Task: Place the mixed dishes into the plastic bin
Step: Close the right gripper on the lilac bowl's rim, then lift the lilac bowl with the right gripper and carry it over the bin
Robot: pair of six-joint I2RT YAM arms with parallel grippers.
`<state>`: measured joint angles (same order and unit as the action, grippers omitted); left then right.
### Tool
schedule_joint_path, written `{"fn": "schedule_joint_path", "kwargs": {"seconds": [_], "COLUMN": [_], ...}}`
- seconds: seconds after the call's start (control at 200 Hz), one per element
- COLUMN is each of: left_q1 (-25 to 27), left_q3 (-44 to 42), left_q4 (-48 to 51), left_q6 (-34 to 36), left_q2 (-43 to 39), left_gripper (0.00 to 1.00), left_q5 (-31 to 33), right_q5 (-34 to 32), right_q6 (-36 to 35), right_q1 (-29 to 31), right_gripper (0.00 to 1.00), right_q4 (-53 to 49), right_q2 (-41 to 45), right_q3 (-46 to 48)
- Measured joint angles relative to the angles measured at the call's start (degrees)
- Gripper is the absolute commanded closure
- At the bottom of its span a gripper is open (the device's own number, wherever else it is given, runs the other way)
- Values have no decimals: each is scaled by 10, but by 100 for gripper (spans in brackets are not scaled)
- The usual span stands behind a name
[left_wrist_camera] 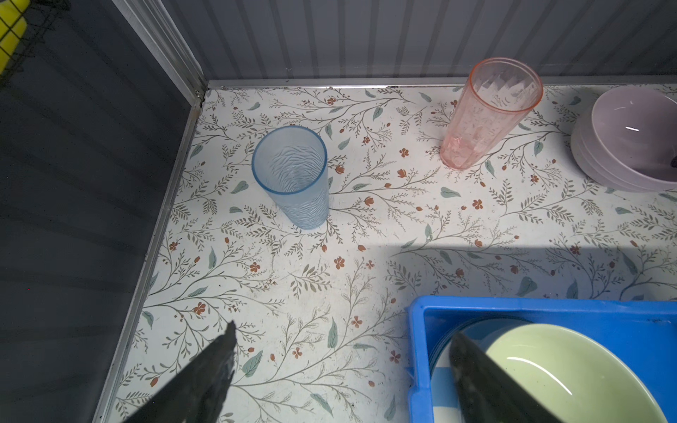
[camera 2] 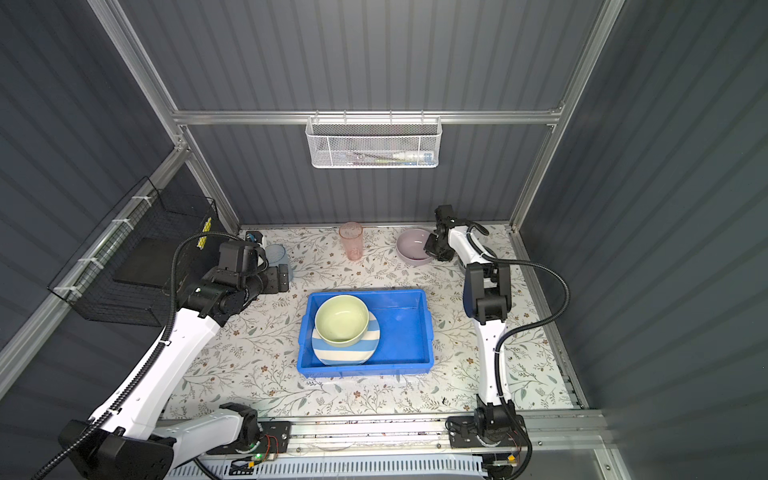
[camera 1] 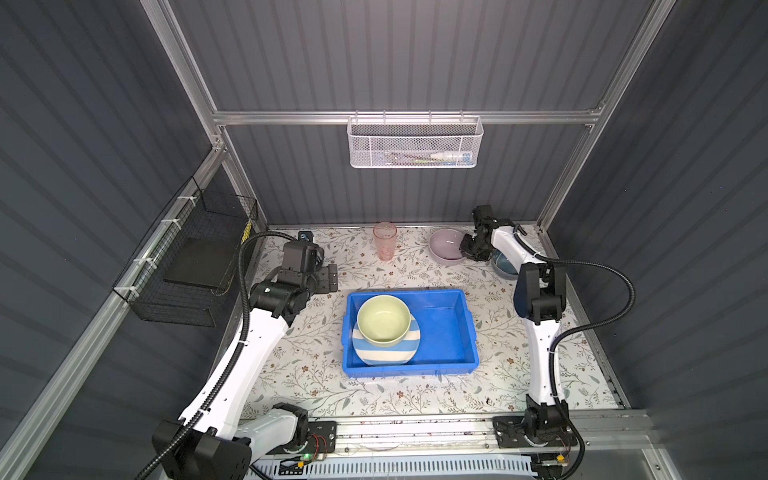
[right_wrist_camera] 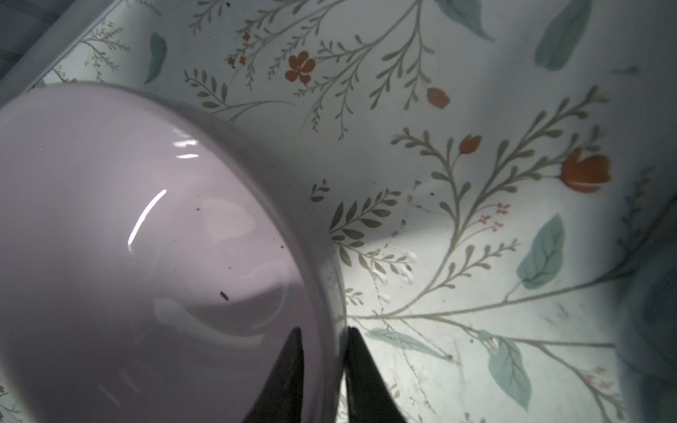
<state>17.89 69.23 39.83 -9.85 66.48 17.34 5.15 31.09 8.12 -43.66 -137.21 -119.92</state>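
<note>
Right jaws pinch the glossy, round-rimmed lilac bowl (right_wrist_camera: 146, 238).

No writing, number or brand can be read in any view. The yellow tag (camera 1: 248, 232) on the black wire basket (camera 1: 174, 309) is too small and too blurred to tell whether it carries print. The tube (camera 1: 451, 156) lying in the white mesh basket (camera 1: 374, 145) shows a coloured label, but its lettering cannot be made out.
</note>
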Motion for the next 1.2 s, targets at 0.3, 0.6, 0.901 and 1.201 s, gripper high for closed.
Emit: {"fn": "schedule_joint_path", "kwargs": {"seconds": [0.3,0.6,0.901,1.201], "left_q1": [0,0,0,0], "left_q3": [0,-10,-11,-9], "left_q4": [0,1,4,19], "left_q6": [0,0,3,40], "left_q2": [0,0,15,26], "left_gripper": [7,7,6,5], "left_q5": [1,-7,-54,-143], "right_q5": [3,35,63,94], "right_q6": [-1,-16,-73,-117], "right_q1": [0,-1,1,23], "right_gripper": [96,100,100,100], "right_q4": [-5,11,-28,-73], "right_q2": [-9,22,134,250], "right_q3": [0,52,80,68]}}
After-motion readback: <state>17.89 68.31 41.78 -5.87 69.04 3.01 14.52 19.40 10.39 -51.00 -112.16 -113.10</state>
